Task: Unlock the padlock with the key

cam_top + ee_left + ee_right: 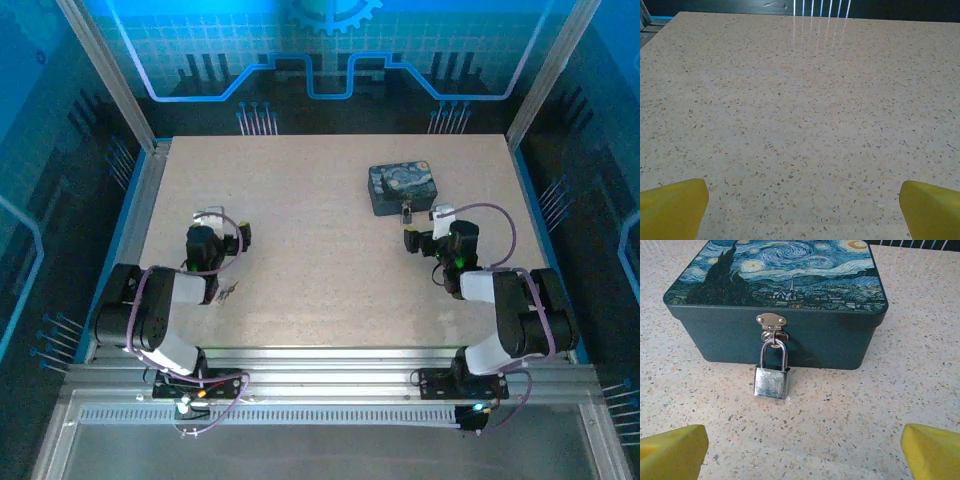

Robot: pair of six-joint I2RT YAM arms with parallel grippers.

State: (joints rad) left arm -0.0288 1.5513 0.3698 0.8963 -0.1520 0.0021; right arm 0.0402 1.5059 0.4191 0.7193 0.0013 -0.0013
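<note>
The padlock [771,382] is small and silvery. Its shackle is hooked through the silvery hasp [771,322] on the front of the dark-blue painted tin [830,342], and its body rests on the table. In the top view the padlock [407,212] sits just in front of the tin [402,186]. My right gripper [805,452] is open a short way before the padlock, with its yellow fingertips [672,450] wide apart and empty; from above it is [428,228]. My left gripper [222,224] is open over bare table, also seen as [804,212]. What looks like the key [228,291] lies beside my left arm.
The speckled tabletop [320,260] is bounded by metal rails and blue panel walls. The tin stands at the back right. Both arm bases sit at the near edge.
</note>
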